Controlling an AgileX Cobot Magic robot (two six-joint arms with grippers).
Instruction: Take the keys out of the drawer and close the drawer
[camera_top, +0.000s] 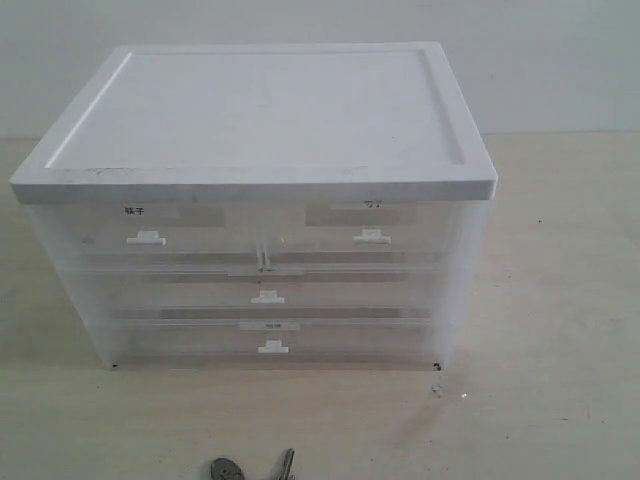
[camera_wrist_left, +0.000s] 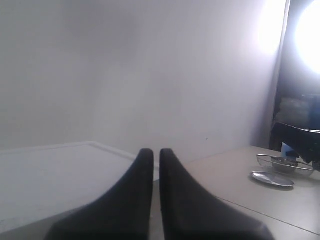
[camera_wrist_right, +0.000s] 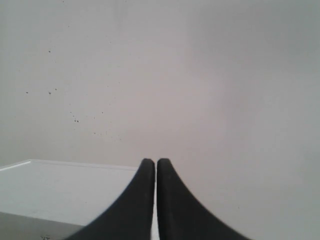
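As all drawers (camera_top: 268, 285) sit flush in the cabinet (camera_top: 260, 110), task looks done | left gripper (camera_wrist_left: 156, 152): fingers almost touching, holding nothing | keys (camera_top: 250, 468): bottom edge, left of centre, on table (camera_top: 560, 300) before cabinet | right gripper (camera_wrist_right: 155, 162): fingers together, holding nothing | left to do: nothing evident

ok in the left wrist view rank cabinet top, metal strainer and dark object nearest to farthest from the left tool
1. cabinet top, right beside the left tool
2. metal strainer, out on the table
3. dark object, behind the strainer
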